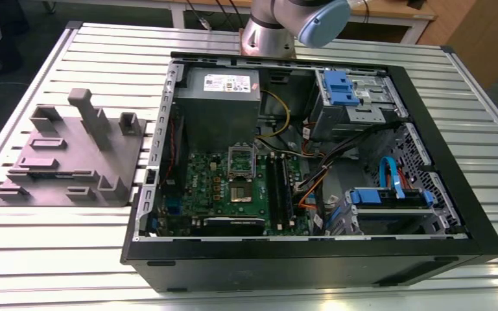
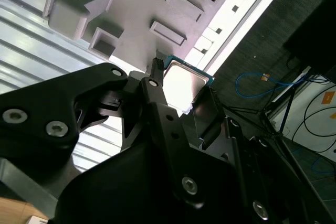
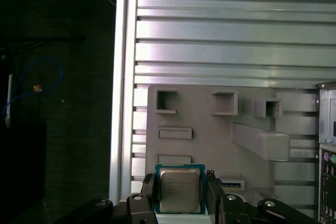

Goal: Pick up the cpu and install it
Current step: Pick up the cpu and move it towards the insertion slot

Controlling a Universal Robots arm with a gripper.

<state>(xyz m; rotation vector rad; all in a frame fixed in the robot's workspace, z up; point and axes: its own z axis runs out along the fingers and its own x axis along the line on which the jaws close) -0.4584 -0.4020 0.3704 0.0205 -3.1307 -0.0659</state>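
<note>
Black fingers pinch the small flat square silver-topped cpu by two opposite edges. It's held above the grey moulded plastic fixture tray on the ribbed aluminium worktop. Exterior view: open black PC case just beside the tray, with the silver hinged socket frame standing open on the green motherboard.

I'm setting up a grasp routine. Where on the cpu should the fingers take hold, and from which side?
By two opposite rim edges, coming square to its flat face. The cpu is thin, flat and straight-sided; in the first wrist view the fingers clamp it exactly so, leaving the metal top bare.
</note>
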